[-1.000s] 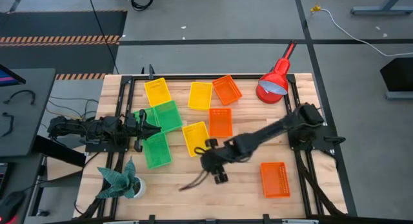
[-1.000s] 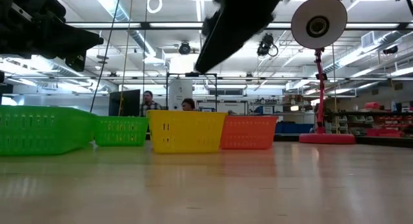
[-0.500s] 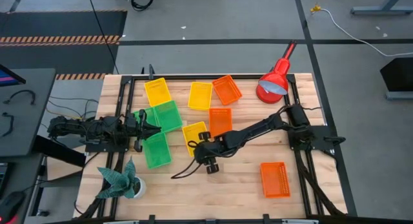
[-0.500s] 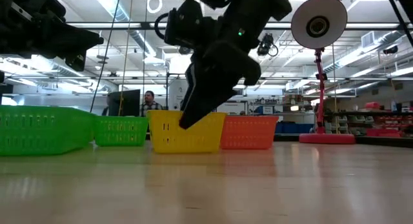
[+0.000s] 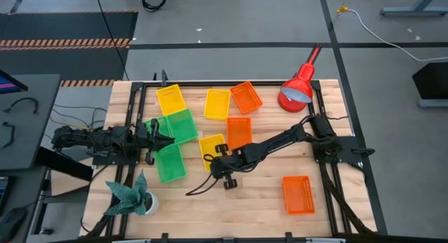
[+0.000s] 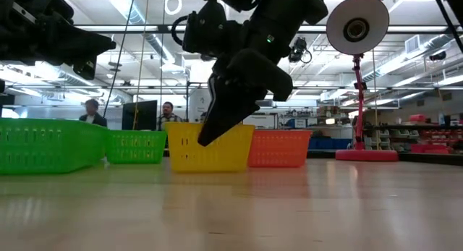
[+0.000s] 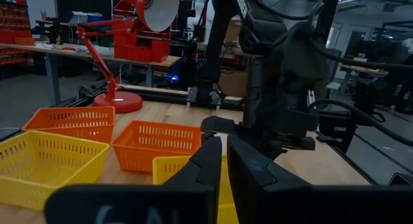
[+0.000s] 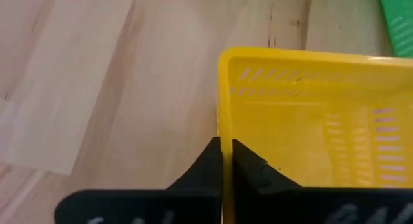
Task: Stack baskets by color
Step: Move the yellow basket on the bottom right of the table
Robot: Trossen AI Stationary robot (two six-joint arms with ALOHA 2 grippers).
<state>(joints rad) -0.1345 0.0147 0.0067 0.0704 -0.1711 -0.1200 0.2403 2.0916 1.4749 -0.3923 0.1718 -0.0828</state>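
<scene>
Nine baskets sit on the wooden desk point(image 5: 259, 201): three yellow, three orange and three green. Near the middle, the nearest yellow basket point(image 5: 211, 149) has one wall pinched between the closed fingers of the right end effector point(image 5: 215, 157); the right wrist view shows one finger inside the rim and one outside, and the low view shows that end effector point(image 6: 217, 124) reaching down onto the basket's front wall. Just beside it lies an orange basket point(image 5: 239, 132). Farther back stand a second yellow basket point(image 5: 217, 103) and, touching it, another orange basket point(image 5: 246, 97), set at an angle. A third yellow basket point(image 5: 171, 99) rests toward the back left, with two green baskets point(image 5: 181, 126) just in front of it and a third green basket point(image 5: 169, 163) nearer the front edge. The last orange basket point(image 5: 297, 195) lies well apart at the front right.

Over the three green baskets, the left end effector point(image 5: 162, 139) hovers with its fingers nearly together and nothing between them. A red desk lamp point(image 5: 299, 85) stands at the back right corner, and a green potted plant point(image 5: 130, 195) sits at the front left. Two people point(image 6: 166, 113) show in the room beyond the desk.
</scene>
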